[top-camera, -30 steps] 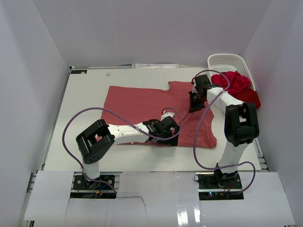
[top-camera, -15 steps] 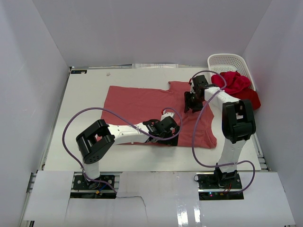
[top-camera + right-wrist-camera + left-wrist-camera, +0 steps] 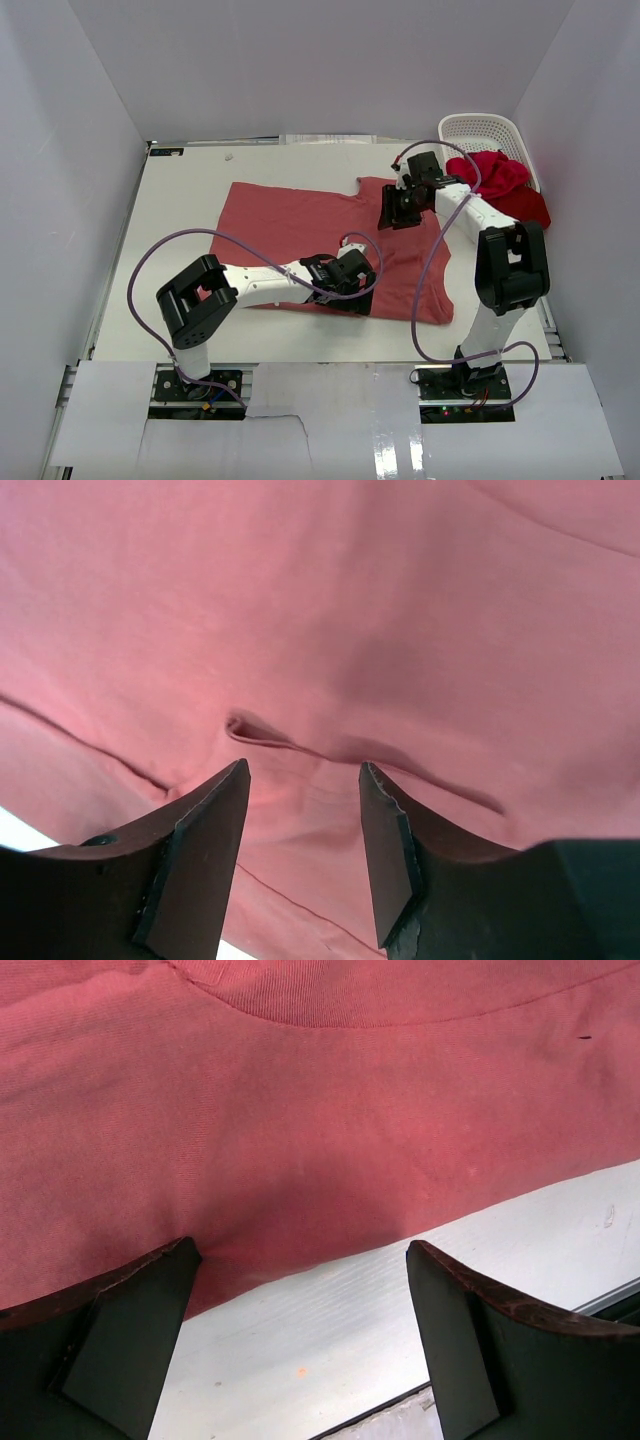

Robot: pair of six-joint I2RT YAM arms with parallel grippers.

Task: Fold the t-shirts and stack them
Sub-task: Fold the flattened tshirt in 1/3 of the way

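A dusty salmon-red t-shirt (image 3: pixel 300 225) lies spread flat on the white table (image 3: pixel 180 200). My left gripper (image 3: pixel 350 290) is open at the shirt's near hem; in the left wrist view the hem edge (image 3: pixel 330 1260) runs between the fingers, table below. My right gripper (image 3: pixel 393 210) is open, low over the shirt's far right part; the right wrist view shows a small fold (image 3: pixel 260 730) just ahead of the fingers. A bright crimson shirt (image 3: pixel 492 172) and a darker red one (image 3: pixel 525 205) lie bunched at the basket.
A white lattice basket (image 3: pixel 482 130) stands at the far right corner against the white walls. The table's front edge (image 3: pixel 560 1315) shows close behind my left gripper. Purple cables loop from both arms.
My right gripper has moved left and slightly farther over the shirt. My left gripper has edged a little toward the near hem. The shirt's right hem has shifted slightly.
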